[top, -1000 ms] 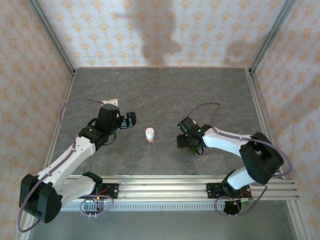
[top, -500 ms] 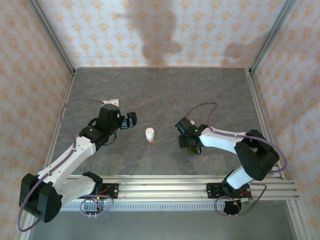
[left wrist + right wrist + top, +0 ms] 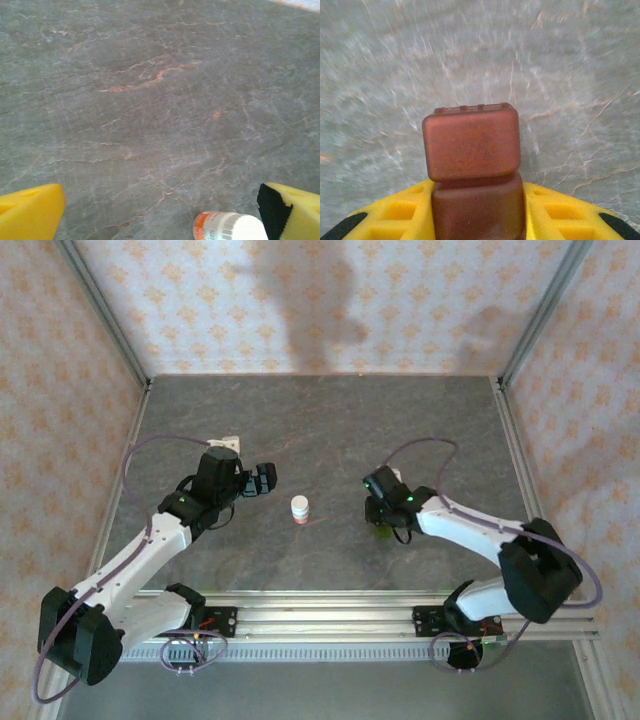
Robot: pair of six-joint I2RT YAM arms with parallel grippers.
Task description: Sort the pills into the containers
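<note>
Grey marbled table | left tool gaping wide | right tool clamped on containers

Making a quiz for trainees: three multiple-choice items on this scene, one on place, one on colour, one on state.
1. The white bottle stands: A between the two grippers; B against the back wall; C on the rail.
2. The container strip at the right gripper looks: A blue; B dark red-brown; C white.
3. The left gripper is: A shut on the bottle; B shut, empty; C open.

A, seen mid-table from above; B, in the right wrist view; C, its yellow fingers stand wide apart.
</note>
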